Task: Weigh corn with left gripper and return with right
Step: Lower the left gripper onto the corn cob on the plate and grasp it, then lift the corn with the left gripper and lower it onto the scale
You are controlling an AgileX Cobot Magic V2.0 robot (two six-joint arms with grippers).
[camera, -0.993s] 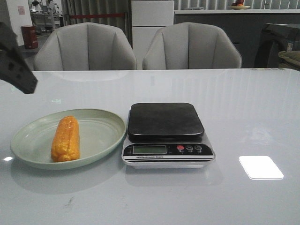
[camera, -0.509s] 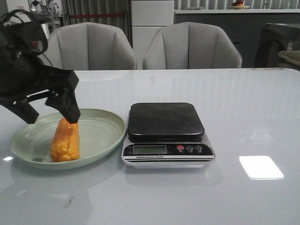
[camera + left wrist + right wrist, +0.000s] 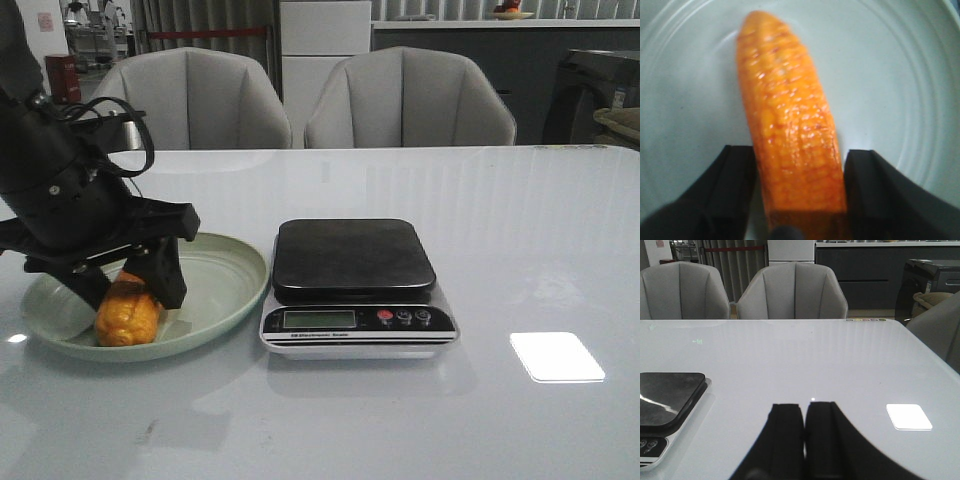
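Note:
The orange-yellow corn (image 3: 125, 318) lies on the pale green plate (image 3: 222, 268) at the table's left. My left gripper (image 3: 133, 298) has come down over the cob's far half and hides it. In the left wrist view the two black fingers (image 3: 735, 190) straddle the corn (image 3: 790, 125) on the plate (image 3: 890, 75). One finger is at the cob's side, and a thin sliver of plate shows between the other finger and the cob. The corn rests on the plate. My right gripper (image 3: 804, 407) is shut and empty above bare table, out of the front view.
A black-topped digital scale (image 3: 352, 258) stands just right of the plate, its display facing me; its corner also shows in the right wrist view (image 3: 667, 390). Two grey chairs (image 3: 405, 100) stand behind the table's far edge. A bright light patch (image 3: 556, 357) lies front right.
My left gripper has dropped from above the plate down onto the corn, and its fingers have narrowed around it. The cob's near end has shifted slightly left.

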